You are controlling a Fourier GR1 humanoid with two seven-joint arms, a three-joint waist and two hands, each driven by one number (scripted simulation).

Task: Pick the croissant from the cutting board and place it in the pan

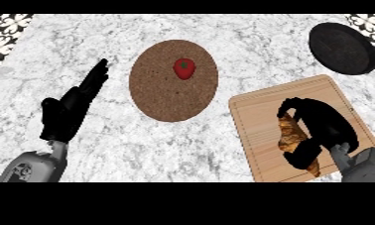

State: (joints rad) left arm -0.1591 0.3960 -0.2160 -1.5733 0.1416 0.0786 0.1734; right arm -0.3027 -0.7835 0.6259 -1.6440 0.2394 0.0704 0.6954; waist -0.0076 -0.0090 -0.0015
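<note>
Croissant (290,137) lengthwise near-to-far, slightly slanted

A: What's where?
B: Plate (157,95) mid-worktop (88,40), strawberry (184,68) on it. Cutting board (256,120) front-right w/ croissant (291,137) on it, right hand (326,125) curled round croissant. Pan (341,48) behind, far right. Left hand (70,107) left of plate.

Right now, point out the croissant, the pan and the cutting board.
croissant (290,137), head view, its visible left side.
pan (341,48), head view, middle of its dark base.
cutting board (256,130), head view, bare wood at left.
</note>
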